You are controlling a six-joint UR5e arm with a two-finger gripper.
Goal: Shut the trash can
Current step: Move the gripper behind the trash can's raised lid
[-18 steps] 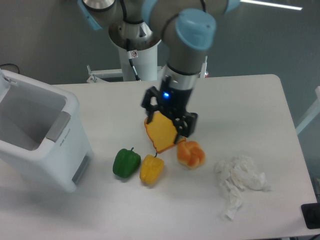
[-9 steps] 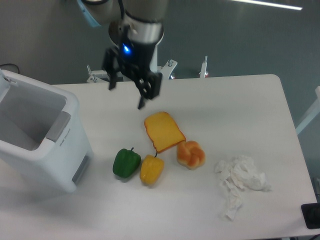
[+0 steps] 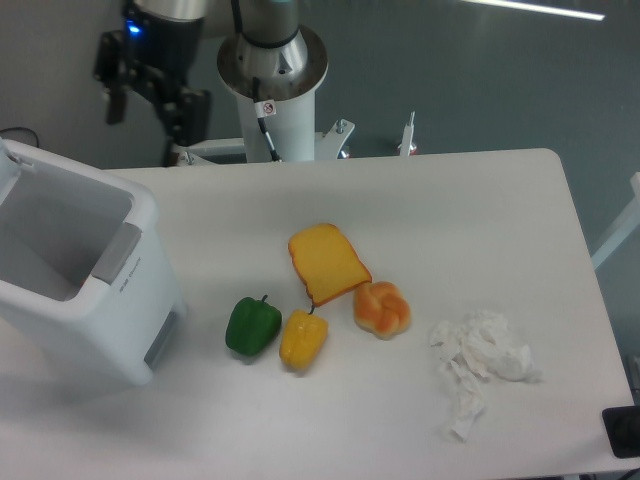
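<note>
The white trash can [image 3: 150, 225] stands at the table's left edge. Its top is open and the inside shows. The lid [image 3: 8, 160] is raised at the far left, mostly out of view. A grey latch button [image 3: 118, 252] and a grey pedal [image 3: 162, 336] face right. My gripper [image 3: 141, 128] hangs open and empty above the table's back left edge, behind and above the can's right side, not touching it.
A yellow toy slice [image 3: 327, 262], an orange bun [image 3: 381, 308], a yellow pepper [image 3: 303, 338] and a green pepper [image 3: 252, 325] lie mid-table. Crumpled white paper [image 3: 480, 360] lies at the right front. The robot's base [image 3: 272, 75] stands behind the table.
The gripper has moved from high above the table up and to the left, to above the back left edge near the can. The objects and the can have not moved.
</note>
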